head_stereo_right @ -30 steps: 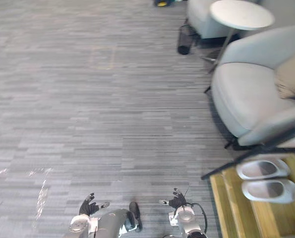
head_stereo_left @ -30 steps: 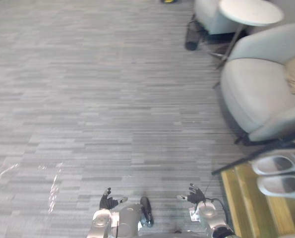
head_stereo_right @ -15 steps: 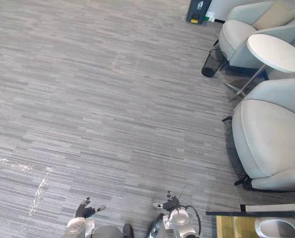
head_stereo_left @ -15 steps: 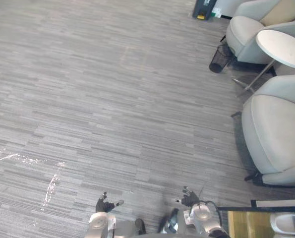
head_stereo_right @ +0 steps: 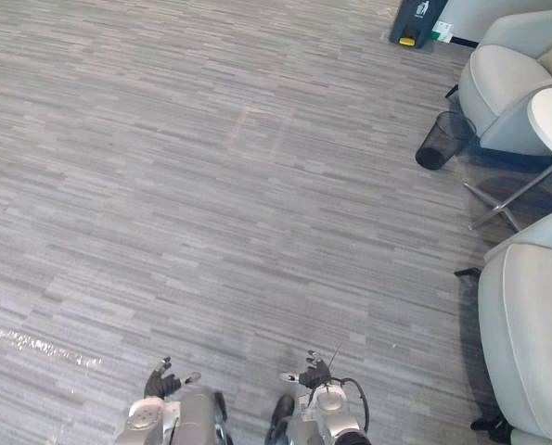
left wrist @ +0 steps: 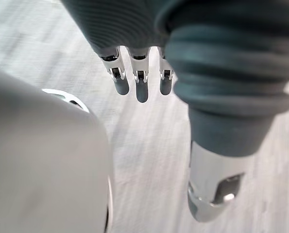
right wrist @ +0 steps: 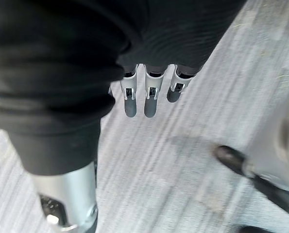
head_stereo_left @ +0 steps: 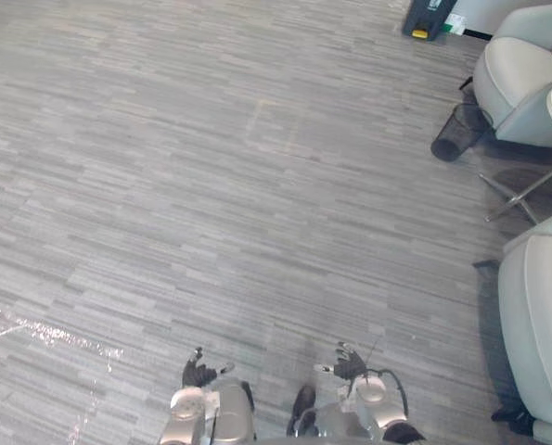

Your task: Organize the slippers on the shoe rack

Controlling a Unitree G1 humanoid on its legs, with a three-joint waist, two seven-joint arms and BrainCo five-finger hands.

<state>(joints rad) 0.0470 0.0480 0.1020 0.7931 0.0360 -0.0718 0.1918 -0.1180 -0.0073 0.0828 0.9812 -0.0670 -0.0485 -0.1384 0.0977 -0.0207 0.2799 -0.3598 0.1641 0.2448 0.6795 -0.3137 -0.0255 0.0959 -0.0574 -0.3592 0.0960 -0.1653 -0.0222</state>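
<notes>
My left hand (head_stereo_left: 199, 373) and right hand (head_stereo_left: 348, 364) hang slack-fingered and empty; a careless turn could clip the pale grey padded armchair (head_stereo_left: 538, 315).

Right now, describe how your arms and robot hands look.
Both arms are silver-grey. The left robot hand and right robot hand each have a dark ribbed cover over wrist and back, silver fingers with dark tips, and a silver thumb.

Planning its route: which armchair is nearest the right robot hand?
The near armchair at the right edge; the other armchair sits farther back, beside the wastebasket.
</notes>
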